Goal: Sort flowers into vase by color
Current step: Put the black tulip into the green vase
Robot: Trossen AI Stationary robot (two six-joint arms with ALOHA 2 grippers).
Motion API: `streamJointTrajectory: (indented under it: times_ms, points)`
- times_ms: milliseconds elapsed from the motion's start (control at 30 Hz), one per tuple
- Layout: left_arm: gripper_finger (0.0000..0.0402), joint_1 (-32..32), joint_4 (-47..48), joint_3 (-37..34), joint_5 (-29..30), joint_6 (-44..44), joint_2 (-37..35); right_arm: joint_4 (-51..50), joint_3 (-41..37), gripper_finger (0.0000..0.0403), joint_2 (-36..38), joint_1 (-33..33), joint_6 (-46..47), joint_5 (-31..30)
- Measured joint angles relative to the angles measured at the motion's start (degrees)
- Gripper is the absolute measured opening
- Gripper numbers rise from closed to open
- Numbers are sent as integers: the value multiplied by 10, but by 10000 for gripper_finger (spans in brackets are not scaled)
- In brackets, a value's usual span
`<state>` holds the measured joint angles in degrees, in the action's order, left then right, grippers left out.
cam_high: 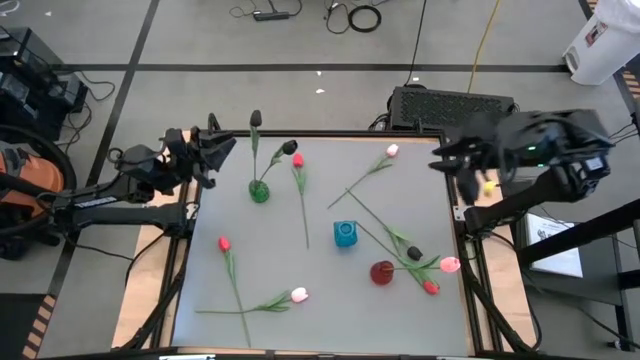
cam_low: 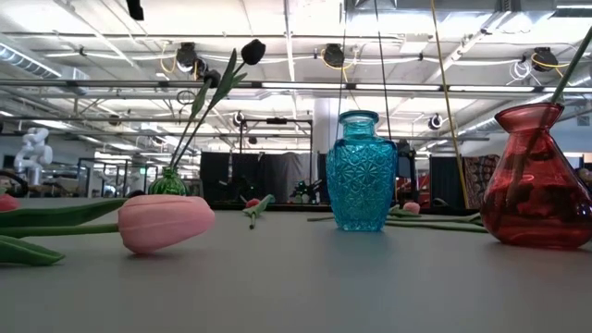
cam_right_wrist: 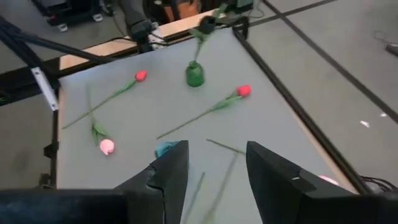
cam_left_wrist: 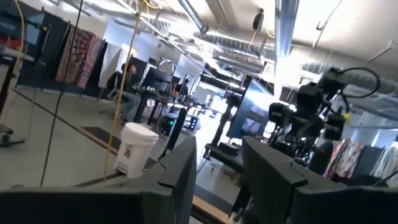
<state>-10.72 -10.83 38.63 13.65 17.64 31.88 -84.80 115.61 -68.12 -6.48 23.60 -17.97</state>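
Hovering at the table's left edge, the left gripper (cam_high: 222, 150) is standing with fingers apart and empty, the green vase (cam_high: 259, 190) with two dark tulips just beyond it. Loose flowers (cam_high: 300, 200) are lying across the mat: light, limp-stemmed, likely best pinched mid-stem. The right gripper (cam_high: 447, 160) is moving, parted, empty, above the far edge.

Three vases (cam_high: 345, 234) – nine tulips (cam_high: 299, 295)

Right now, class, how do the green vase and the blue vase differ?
The green vase holds two dark tulips; the blue vase looks empty. The green vase stands near the left arm's side, the blue vase near the table's middle. Both stand upright and are see-through glass.
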Motion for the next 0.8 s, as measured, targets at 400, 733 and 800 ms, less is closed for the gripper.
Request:
streamJointTrajectory:
  times_ms: [400,733,800]
  points:
    - [135,0,-2,0,-1,50,1,-52,-36,153,103,0,8,-112]
    - [135,0,-2,-1,-1,60,1,-53,-246,153,225,0,105,-149]
    - [135,0,-2,-1,-1,60,1,-52,-302,153,251,0,145,-147]
